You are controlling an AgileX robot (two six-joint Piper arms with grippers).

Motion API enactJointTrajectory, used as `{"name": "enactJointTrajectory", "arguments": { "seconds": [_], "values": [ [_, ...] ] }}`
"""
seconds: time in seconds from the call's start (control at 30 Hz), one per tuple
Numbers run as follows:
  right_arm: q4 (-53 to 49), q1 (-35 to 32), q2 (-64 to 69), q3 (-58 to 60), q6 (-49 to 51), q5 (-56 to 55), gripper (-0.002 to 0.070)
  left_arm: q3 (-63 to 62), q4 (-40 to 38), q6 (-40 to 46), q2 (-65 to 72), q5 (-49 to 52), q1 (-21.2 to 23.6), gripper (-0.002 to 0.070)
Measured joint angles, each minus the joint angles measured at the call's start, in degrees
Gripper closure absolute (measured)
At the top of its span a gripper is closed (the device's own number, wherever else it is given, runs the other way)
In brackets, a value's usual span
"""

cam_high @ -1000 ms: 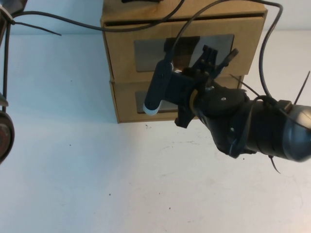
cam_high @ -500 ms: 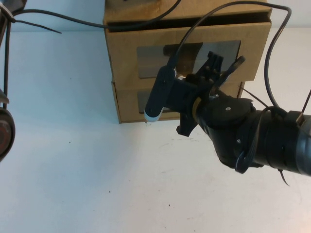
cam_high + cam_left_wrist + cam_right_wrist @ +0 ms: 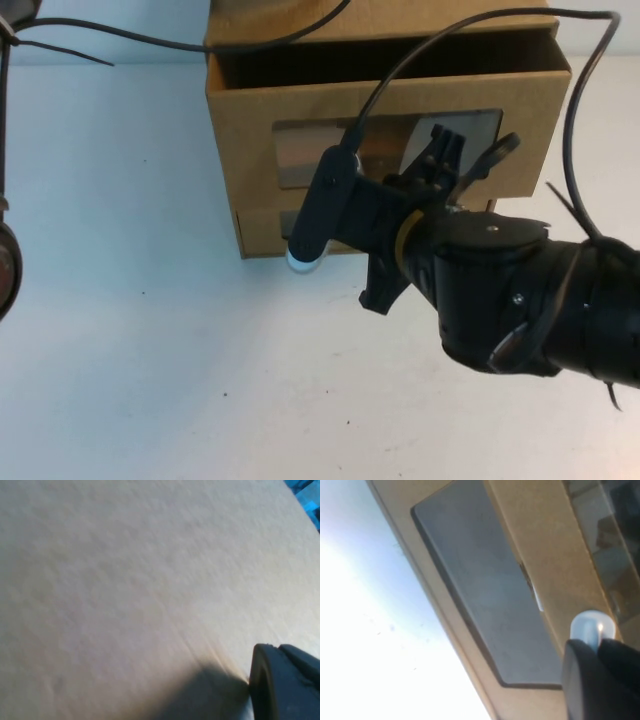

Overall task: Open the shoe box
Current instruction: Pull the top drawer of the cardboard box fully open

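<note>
High view, 2 o'clock: right gripper [image 3: 447, 140] fingers [image 3: 438, 160] pinch upper drawer [image 3: 250, 130] to pull; left gripper [image 3: 282, 680] against shoe box [image 3: 125, 580], probably bracing, grip unclear.

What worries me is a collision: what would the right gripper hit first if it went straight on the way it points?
Probably the shoe box drawer's windowed front panel: the right gripper is right at it, seemingly touching. The left gripper lies close to plain cardboard.
</note>
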Motion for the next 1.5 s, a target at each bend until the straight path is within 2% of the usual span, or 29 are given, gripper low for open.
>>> {"name": "enactJointTrajectory", "arguments": {
  "seconds": [0.5, 1.07, 1.5],
  "values": [
    [18.1, 5.6, -6.0, 0.3, -11.2, 9.1, 0.0663, 0.0, -0.9, 0.3, 0.4, 0.8, 0.1, 0.068],
    [29.0, 12.1, -9.0, 0.3, -16.5, 18.4, 0.0663, 0.0, -0.6, 0.4, 0.4, 0.8, 0.1, 0.068],
    [30.3, 15.7, -9.2, 0.2, -16.9, 23.3, 0.0663, 0.0, -0.6, 0.4, 0.4, 0.8, 0.1, 0.068]
  ]
}}
